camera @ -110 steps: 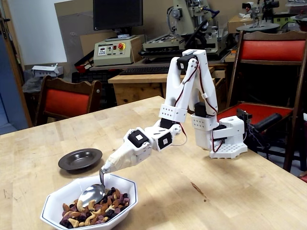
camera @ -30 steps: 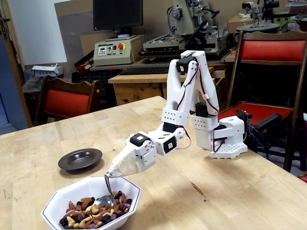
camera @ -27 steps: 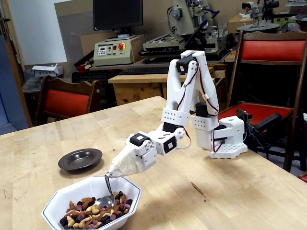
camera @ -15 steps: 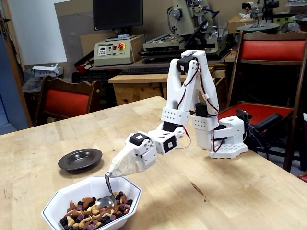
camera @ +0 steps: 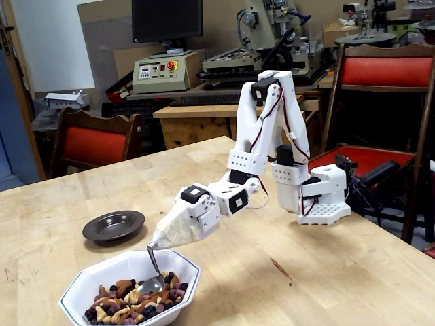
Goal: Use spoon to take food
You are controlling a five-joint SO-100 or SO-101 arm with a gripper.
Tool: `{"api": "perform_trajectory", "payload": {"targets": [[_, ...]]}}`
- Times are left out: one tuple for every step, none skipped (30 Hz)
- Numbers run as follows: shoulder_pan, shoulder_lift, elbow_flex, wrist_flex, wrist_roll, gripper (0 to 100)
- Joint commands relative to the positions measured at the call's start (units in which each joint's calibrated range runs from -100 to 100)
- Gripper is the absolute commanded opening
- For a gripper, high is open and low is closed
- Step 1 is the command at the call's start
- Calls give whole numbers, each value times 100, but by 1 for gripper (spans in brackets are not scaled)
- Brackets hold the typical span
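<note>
The tool (camera: pixel 158 240), wrapped in tape and clenched on the spoon (camera: pixel 151 279), angles it steeply down so its bowl digs into the food (camera: pixel 129 303) heaped in the white bowl (camera: pixel 183 266) at the bench's (camera: pixel 306 285) near left edge.

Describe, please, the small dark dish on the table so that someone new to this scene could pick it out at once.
On the wooden table, look to the picture's left of the white arm, just beyond the white bowl that holds the food and the spoon. There sits the dark dish, alone and apart from the bowl. Unlike the angular white bowl, it is round, shallow, dark brown and empty.
</note>
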Motion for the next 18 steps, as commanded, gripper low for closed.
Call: {"api": "perform_trajectory", "payload": {"targets": [[76,-476,-153,-48,-15,4],[76,-476,-171,-48,-15,4],[76,-476,-171,-48,-15,4],[76,-476,-171,-48,-15,4],[76,-476,-171,-48,-15,4],[76,-476,-171,-48,-15,4],[76,-476,-171,-48,-20,4],[76,-476,-171,-48,-20,4],[76,-476,-171,-48,-20,4],[76,-476,-171,-48,-20,4],[76,-476,-171,-48,-20,4],[76,-476,-171,-48,-20,4],[76,-476,-171,-48,-20,4],[76,-476,-171,-48,-20,4],[68,-476,-171,-48,-20,4],[68,-476,-171,-48,-20,4],[68,-476,-171,-48,-20,4],[68,-476,-180,-48,-20,4]]}}
